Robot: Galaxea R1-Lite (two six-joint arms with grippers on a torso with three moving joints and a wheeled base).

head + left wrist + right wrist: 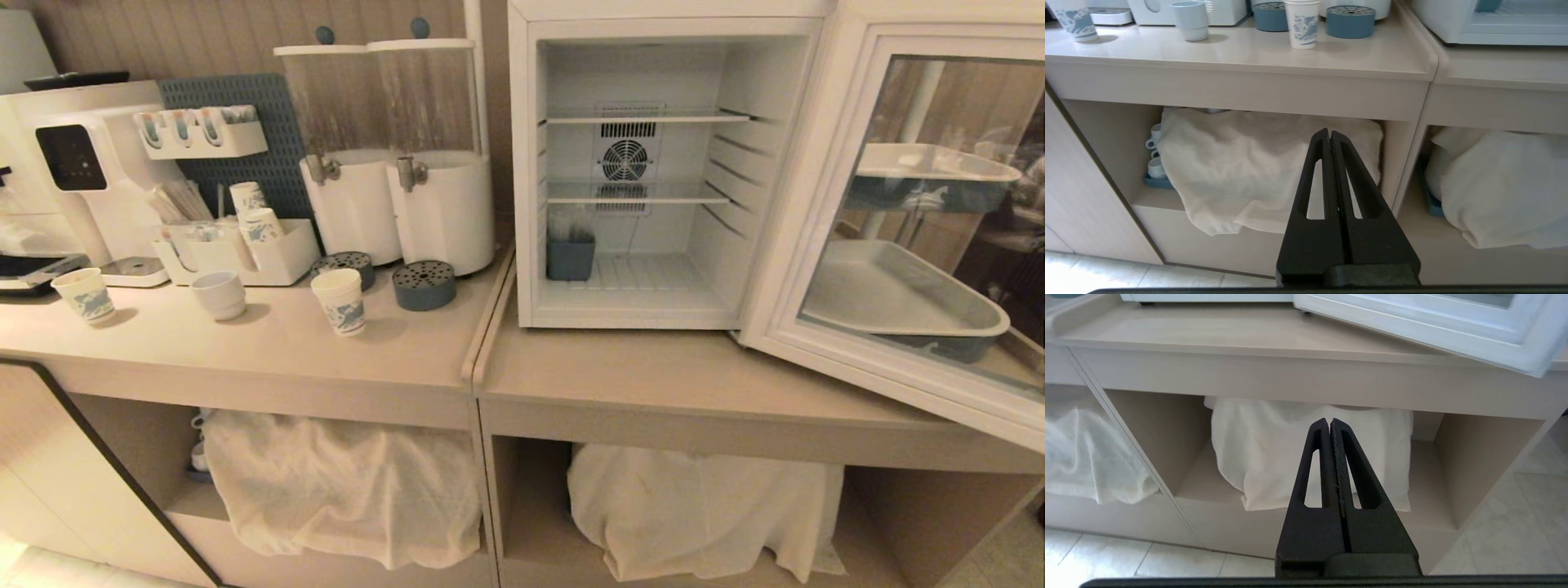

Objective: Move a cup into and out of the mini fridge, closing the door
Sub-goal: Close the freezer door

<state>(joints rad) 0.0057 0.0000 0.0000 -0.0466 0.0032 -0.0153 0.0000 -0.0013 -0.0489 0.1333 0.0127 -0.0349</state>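
The tall white cup (340, 301) with blue print and nested rims stands on the left counter, also in the left wrist view as the cup (1302, 23). To its right the white mini fridge (653, 163) stands wide open, with its glass door (922, 220) swung out to the right. Inside are wire shelves, a fan and a small blue box. My left gripper (1329, 132) is shut and empty, low in front of the counter's lower shelf. My right gripper (1329, 422) is also shut and empty, below the door's lower edge (1412, 326). Neither arm shows in the head view.
A shorter patterned cup (83, 295) and a white mug (220, 294) stand on the left counter (245, 351). Behind them are two drink dispensers (392, 155), two blue round trays (424, 284), an organiser with cups and a coffee machine (65, 180). White cloths (343, 482) cover the lower shelves.
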